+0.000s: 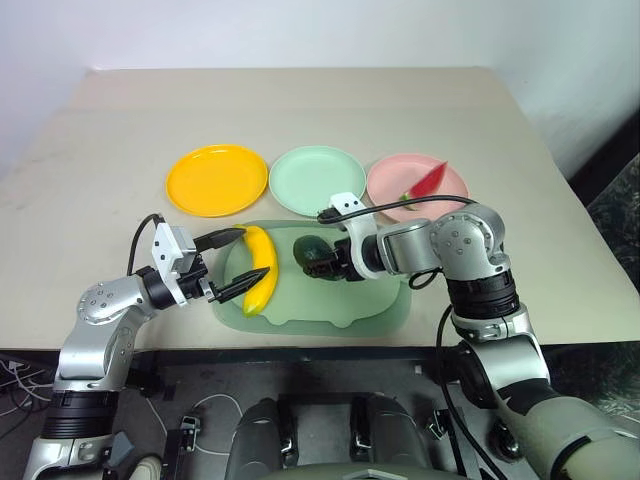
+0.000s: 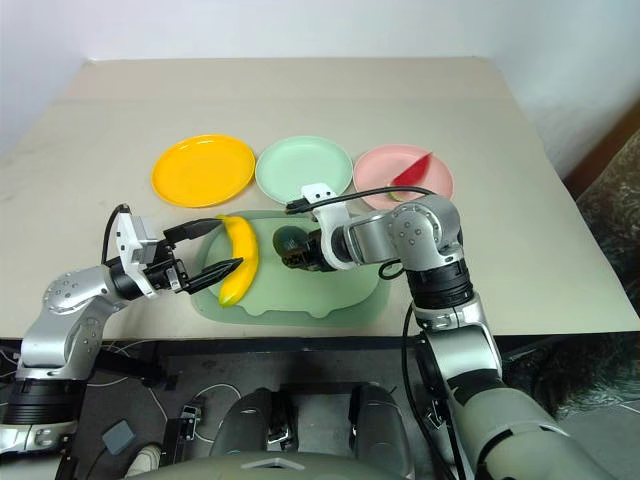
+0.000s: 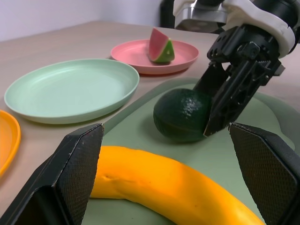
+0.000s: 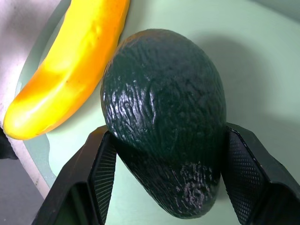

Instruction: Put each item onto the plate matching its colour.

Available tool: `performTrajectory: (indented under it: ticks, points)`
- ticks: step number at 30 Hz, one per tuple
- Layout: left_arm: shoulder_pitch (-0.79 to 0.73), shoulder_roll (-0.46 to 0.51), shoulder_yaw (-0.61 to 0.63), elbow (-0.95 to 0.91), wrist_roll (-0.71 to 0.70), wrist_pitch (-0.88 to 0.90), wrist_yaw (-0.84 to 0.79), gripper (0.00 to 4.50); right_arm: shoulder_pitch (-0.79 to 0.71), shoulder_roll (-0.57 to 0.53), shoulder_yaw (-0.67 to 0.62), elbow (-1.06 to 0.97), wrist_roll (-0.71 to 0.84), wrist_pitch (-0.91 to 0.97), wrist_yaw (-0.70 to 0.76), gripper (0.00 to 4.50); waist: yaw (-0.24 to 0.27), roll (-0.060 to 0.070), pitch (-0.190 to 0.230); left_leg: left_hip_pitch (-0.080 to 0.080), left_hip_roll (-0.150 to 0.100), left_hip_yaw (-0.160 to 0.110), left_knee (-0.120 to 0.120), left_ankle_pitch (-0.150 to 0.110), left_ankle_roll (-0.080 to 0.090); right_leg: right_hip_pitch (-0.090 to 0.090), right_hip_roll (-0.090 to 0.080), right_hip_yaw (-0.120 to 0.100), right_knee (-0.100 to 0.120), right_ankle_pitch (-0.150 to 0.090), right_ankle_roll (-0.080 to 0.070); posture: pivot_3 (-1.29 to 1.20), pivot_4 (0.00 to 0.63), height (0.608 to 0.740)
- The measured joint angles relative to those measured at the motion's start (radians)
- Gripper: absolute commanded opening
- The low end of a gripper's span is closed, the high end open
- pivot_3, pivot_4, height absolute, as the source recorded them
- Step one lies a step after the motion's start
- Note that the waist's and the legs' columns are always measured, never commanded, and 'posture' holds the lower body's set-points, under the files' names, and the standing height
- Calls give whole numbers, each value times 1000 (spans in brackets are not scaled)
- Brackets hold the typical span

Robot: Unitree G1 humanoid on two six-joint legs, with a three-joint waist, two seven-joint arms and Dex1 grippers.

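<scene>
Right tool (image 4: pixel 164 154): both of my black fingers (image 4: pixel 96 173) press against the sides of the dark green avocado (image 4: pixel 164 122), clamped on it, with the avocado low over the pale green mat (image 1: pixel 330 300) near its middle. Left tool (image 1: pixel 228 263): my fingers stand wide apart, level, straddling the far half of the yellow banana (image 1: pixel 262 268) without touching it. That banana lies curved along the mat's left part, just beside the avocado. Mat: a rounded rectangle lying flat at the near edge of the desk (image 1: pixel 300 110).

Beyond the mat, three round plates stand in a row across the desk. Left to right in the head views they are the yellow plate (image 1: pixel 217 180), the green plate (image 1: pixel 317 180) and the pink plate (image 1: pixel 417 186). Yellow and green plates are bare. On the pink plate rests the watermelon wedge (image 1: pixel 428 180), red flesh up and green rind at its lower edge; in the left wrist view it stands upright toward the middle of that plate. Neither the banana nor the avocado lies on a plate.
</scene>
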State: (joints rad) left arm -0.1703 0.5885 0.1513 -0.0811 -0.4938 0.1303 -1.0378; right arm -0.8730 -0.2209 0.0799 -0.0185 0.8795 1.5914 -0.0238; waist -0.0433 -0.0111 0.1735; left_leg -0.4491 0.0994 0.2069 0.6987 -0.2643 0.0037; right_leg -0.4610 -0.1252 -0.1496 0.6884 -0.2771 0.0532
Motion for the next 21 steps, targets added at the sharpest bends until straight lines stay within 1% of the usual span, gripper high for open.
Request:
performTrajectory:
  ticks: [4, 8, 11, 13, 14, 15, 18, 21]
  points:
    - [4, 0, 1, -1, 0, 0, 4, 4500, -43, -36, -15, 0, -24, -19, 79, 2837, -1, 0, 0, 0, 0, 0, 0, 0, 0, 0, 0, 0, 0, 0, 0, 0, 150, 695]
    - [8, 0, 3, -4, 0, 0, 13, 4500, -180, -71, -31, 57, -86, -141, 182, 2832, -1, 0, 0, 0, 0, 0, 0, 0, 0, -1, 0, 0, 0, 0, 0, 0, 150, 695]
    - [11, 0, 5, -10, 0, 1, 17, 4500, -223, -78, -19, 142, -160, -247, 237, 2832, -1, 0, 0, 0, 0, 1, 0, 0, 0, 0, 0, 0, 0, 0, 0, 0, 150, 695]
    - [18, 1, 13, -15, -1, 2, 18, 4500, -253, -74, 29, 273, -245, -352, 282, 2832, -1, 0, 0, 0, 0, 2, 0, 0, 0, 0, 0, 0, 0, 0, 0, 0, 150, 695]
    - [22, 2, 19, -17, -1, 5, 19, 4500, -288, -59, 56, 388, -297, -433, 307, 2832, -2, 0, 0, 0, 0, 4, 0, 0, 0, -1, 0, 1, 0, 0, 0, 0, 150, 695]
    - [24, 2, 22, -21, -2, 8, 19, 4500, -329, -41, 76, 515, -358, -524, 328, 2832, -4, 0, 0, 0, 0, 5, 0, 0, 0, -1, 1, 1, 1, 0, 0, 0, 150, 695]
    - [30, 3, 24, -27, -3, 12, 21, 4500, -425, 24, 118, 802, -495, -750, 390, 2832, -6, 0, 0, 0, 1, 6, -1, 0, 0, -2, 1, 2, 0, 0, 0, 0, 150, 695]
    - [39, 3, 25, -43, -5, 14, 27, 4500, -483, 88, 132, 1009, -585, -903, 418, 2832, -9, 0, 0, -1, 1, 7, -1, 0, 0, -4, 1, 2, 0, 0, 0, 0, 150, 695]
